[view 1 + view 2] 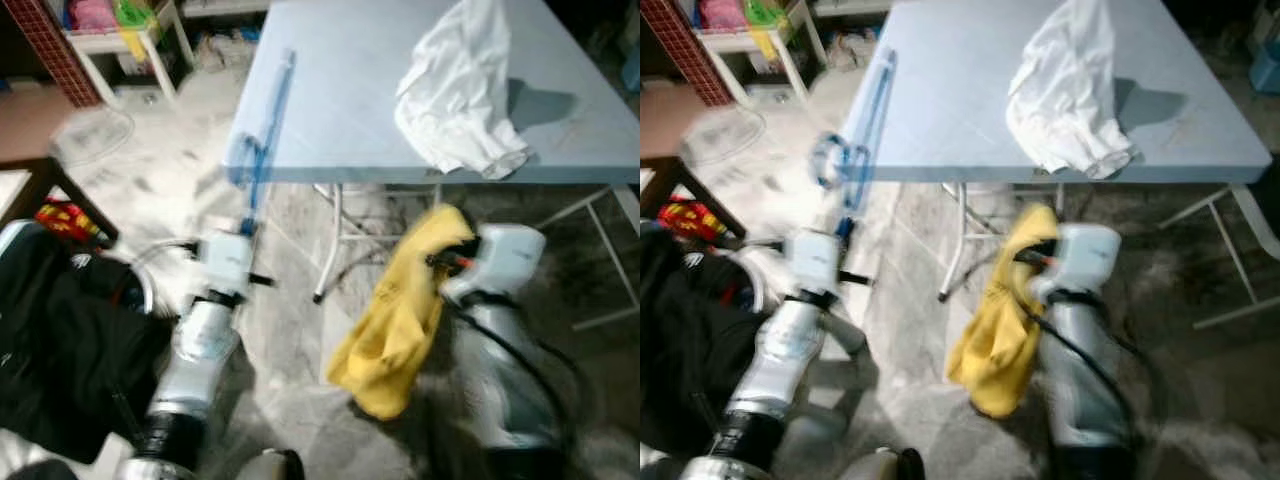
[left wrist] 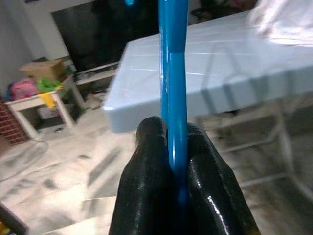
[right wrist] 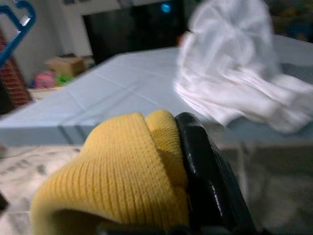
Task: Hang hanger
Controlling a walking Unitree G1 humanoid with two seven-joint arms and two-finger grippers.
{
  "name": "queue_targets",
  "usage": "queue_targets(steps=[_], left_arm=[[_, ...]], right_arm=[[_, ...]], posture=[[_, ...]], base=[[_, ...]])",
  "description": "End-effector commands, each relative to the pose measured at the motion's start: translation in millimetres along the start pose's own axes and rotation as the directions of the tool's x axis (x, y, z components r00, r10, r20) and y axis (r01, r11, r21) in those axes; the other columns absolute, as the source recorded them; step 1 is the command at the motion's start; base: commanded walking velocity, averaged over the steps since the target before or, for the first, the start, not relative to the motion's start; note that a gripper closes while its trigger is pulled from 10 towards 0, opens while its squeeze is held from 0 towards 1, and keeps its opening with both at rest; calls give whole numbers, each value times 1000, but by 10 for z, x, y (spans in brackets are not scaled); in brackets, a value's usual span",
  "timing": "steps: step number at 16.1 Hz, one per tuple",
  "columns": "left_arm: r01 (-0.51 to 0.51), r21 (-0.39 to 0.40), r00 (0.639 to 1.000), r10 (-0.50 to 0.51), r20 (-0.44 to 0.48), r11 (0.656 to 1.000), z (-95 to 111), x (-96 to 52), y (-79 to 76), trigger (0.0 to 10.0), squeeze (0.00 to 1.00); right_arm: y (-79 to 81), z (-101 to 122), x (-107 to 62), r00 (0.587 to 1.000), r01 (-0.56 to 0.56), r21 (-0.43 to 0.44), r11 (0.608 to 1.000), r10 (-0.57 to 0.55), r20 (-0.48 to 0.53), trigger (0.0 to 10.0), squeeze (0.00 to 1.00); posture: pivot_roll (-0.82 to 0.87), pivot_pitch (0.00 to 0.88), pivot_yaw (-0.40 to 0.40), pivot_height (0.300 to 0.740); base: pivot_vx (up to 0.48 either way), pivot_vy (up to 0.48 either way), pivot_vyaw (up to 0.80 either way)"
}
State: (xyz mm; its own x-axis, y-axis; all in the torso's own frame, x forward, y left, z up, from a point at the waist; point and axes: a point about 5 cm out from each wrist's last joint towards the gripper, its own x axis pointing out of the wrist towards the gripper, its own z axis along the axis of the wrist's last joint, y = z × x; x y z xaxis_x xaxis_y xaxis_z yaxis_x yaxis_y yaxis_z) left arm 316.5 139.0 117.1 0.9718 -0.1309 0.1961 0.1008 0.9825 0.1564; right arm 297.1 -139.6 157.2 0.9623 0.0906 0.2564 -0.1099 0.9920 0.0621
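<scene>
- Left gripper (image 2: 178,161), lower centre of the frame, is clamped on a blue hanger (image 1: 262,140) reaching up past the table (image 1: 340,90) edge.
- Right gripper (image 3: 171,147) pinches a yellow cloth (image 1: 395,320), lower centre.
- White garment (image 1: 460,85) lies on the table, upper right.

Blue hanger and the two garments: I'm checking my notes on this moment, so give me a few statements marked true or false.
1. The left gripper is shut on the blue hanger. True.
2. The right gripper holds the white garment. False: it holds the yellow knitted garment; the white one lies on the light blue table.
3. The yellow garment hangs on the hanger. False: they are apart, one in each gripper.
4. The white garment lies near the table's front edge. True.
</scene>
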Motion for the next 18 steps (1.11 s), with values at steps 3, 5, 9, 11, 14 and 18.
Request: queue_targets(steps=[3, 5, 9, 11, 14, 18], left_arm=[[17, -7, 992, -16, 123, 1000, 311, 123, -64, 10000, 0], [14, -11, 990, -13, 138, 1000, 367, 144, -63, 10000, 0], [2, -14, 990, 0, 139, 1000, 383, 127, -55, 10000, 0], [-6, -9, 990, 8, 140, 1000, 392, 130, -47, 10000, 0], [-14, -12, 992, 16, 127, 1000, 369, 114, -33, 10000, 0], [-41, -3, 996, 42, 85, 999, 265, 52, 3, 10000, 0]], right_arm=[[-1, 302, 93, 991, -25, -79, 997, 35, 128, 10000, 0], [23, 500, 189, 981, -27, -78, 997, 42, 191, 10000, 0], [49, 584, 232, 974, -38, -75, 996, 54, 220, 10000, 0], [53, 580, 243, 975, -43, -71, 997, 57, 213, 10000, 0], [50, 553, 237, 979, -48, -55, 997, 58, 196, 10000, 0], [87, 473, 216, 983, -76, -42, 996, 82, 162, 10000, 0]], posture=[[-66, 119, 77, 740], [-62, 120, 72, 740], [-51, 115, 67, 740], [-51, 115, 67, 740], [-48, 120, 60, 740], [-33, 125, 44, 740]], base=[[458, 0, 0], [454, 0, 0], [456, 0, 0], [428, 0, 0], [403, 0, 0], [368, 0, 0]])
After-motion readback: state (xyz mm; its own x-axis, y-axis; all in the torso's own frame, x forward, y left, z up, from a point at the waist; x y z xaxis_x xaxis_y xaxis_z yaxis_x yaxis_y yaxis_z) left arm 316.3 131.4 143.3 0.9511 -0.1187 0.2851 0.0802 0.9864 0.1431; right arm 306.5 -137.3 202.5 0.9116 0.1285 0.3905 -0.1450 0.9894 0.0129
